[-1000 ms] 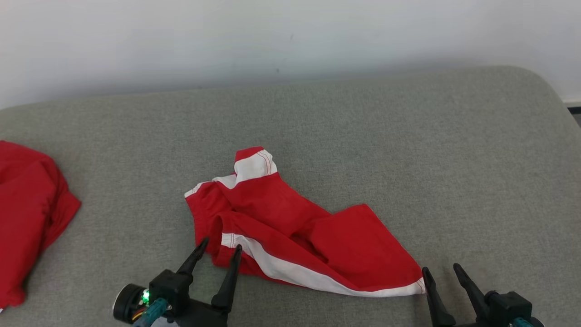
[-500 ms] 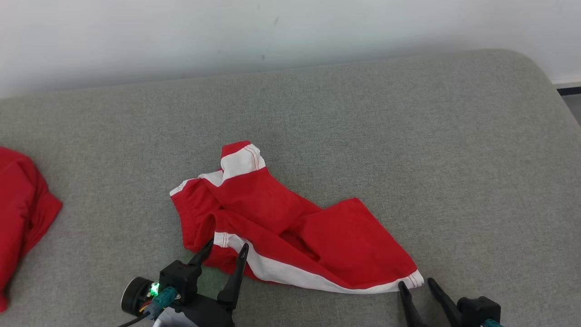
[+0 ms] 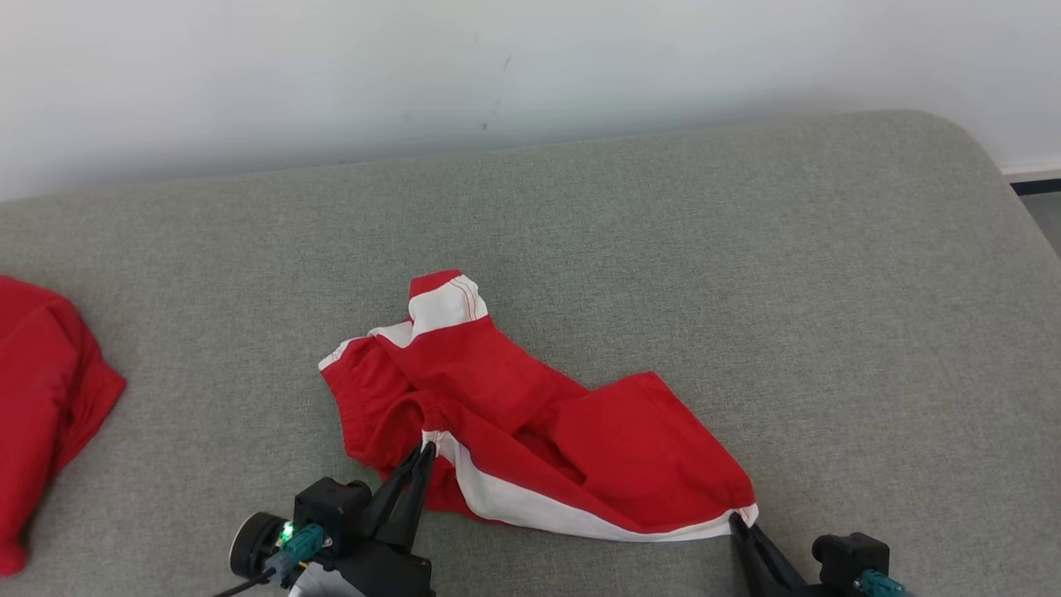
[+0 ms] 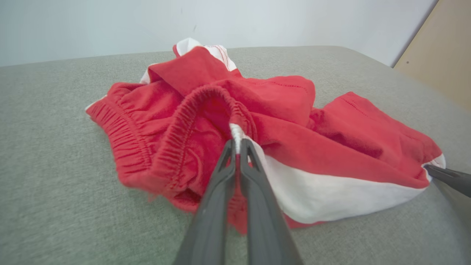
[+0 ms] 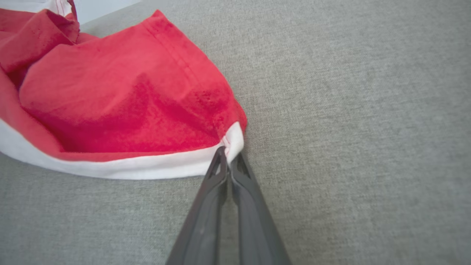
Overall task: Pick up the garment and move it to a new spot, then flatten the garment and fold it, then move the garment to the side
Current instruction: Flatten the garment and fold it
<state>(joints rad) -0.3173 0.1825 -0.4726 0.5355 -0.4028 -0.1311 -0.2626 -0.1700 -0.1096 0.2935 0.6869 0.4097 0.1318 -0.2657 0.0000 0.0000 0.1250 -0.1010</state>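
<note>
Garment [image 3: 514, 390]: rumpled red-white fabric, elastic waistband

In the head view a second red cloth [image 3: 46, 398] runs off the left edge, and the right gripper [image 3: 736, 522] is cut by the bottom edge. In the right wrist view the garment [image 5: 110, 92] runs past the top and left edges.

Red-white shorts [image 3: 530, 431] crumpled on grey cushion [image 3: 746, 290]
</note>
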